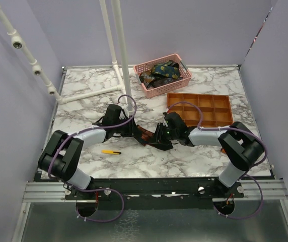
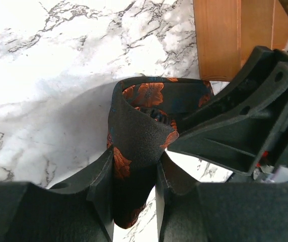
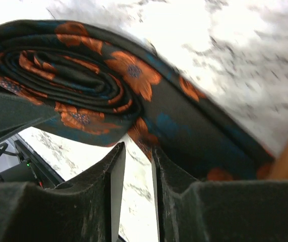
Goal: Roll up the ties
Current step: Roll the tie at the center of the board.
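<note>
A dark tie with orange flowers lies partly rolled on the marble table between my two grippers. In the left wrist view its fabric rises in a loop, and my left gripper is shut on a fold of it. The right wrist view shows the coiled roll with the tie's flat tail running off to the right. My right gripper sits just below the roll, jaws a little apart with only marble between them. More patterned ties lie in the pink basket.
An orange compartment tray sits right of centre behind the right arm. A yellow cutter lies near the front left. A white pipe frame stands at the back left.
</note>
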Robot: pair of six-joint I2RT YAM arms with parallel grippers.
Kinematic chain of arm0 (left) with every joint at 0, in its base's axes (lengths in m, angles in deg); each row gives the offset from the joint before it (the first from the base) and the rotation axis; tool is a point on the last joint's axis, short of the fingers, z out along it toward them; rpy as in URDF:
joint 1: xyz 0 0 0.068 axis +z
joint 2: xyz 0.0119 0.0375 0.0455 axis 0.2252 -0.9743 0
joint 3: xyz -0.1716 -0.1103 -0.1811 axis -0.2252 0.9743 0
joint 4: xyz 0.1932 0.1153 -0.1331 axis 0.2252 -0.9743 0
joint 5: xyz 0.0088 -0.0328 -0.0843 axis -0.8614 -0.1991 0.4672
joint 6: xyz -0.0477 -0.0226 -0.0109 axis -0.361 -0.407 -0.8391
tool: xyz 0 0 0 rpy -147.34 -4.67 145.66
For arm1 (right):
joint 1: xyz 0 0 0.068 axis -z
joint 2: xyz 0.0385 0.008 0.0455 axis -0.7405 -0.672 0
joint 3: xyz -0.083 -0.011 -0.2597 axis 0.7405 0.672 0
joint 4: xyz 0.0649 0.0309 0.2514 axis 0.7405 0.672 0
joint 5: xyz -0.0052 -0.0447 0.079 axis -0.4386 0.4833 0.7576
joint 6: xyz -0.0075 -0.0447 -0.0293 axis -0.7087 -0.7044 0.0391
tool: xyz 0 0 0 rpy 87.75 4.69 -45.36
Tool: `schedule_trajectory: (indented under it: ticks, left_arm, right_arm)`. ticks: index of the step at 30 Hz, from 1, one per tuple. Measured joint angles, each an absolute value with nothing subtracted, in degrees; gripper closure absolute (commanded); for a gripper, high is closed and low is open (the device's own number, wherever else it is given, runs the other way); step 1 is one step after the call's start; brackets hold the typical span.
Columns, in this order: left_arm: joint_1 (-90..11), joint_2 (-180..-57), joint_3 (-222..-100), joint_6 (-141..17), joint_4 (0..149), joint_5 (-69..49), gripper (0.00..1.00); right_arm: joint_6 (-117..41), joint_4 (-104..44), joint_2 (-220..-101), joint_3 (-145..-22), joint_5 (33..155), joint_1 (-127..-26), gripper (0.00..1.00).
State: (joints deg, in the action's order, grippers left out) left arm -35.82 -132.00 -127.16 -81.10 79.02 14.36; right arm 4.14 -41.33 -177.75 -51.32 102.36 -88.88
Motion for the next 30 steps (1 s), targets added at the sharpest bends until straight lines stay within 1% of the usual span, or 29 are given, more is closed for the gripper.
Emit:
schedule_trajectory:
  ticks: [1, 4, 10, 13, 17, 19, 23, 30]
  left_arm:
    - [-36.8, -131.0, -127.2, -80.9, 78.2, 12.5, 1.00]
    - [-41.2, -127.8, -128.0, -80.0, 74.1, 4.3, 1.00]
    - [-47.7, -122.0, -128.5, -81.6, 67.7, -13.2, 1.00]
    - [-51.2, -120.3, -128.5, -84.3, 65.1, -22.6, 1.00]
    - [-58.0, -120.3, -129.5, -88.3, 61.3, -34.8, 1.00]
    - [-61.6, -121.4, -131.4, -90.2, 58.5, -40.2, 1.00]
    - [-67.7, -127.8, -138.4, -95.4, 53.1, -51.2, 1.00]
    - [-71.9, -138.6, -147.8, -105.1, 44.2, -63.0, 1.00]
  right_arm:
    - [4.0, -40.7, -176.5, -50.4, 102.1, -88.9, 0.64]
    - [3.5, -37.4, -171.0, -47.8, 99.9, -88.9, 0.62]
    - [2.3, -30.7, -154.3, -41.5, 95.0, -88.9, 0.62]
    - [2.1, -28.5, -146.5, -37.7, 93.8, -88.6, 0.62]
    - [2.3, -26.3, -139.9, -32.5, 93.5, -88.6, 0.63]
    - [2.7, -25.0, -137.6, -30.3, 93.6, -88.6, 0.63]
    - [3.5, -22.9, -134.0, -27.3, 93.7, -88.6, 0.63]
    - [3.9, -20.0, -128.2, -25.6, 93.5, -88.6, 0.64]
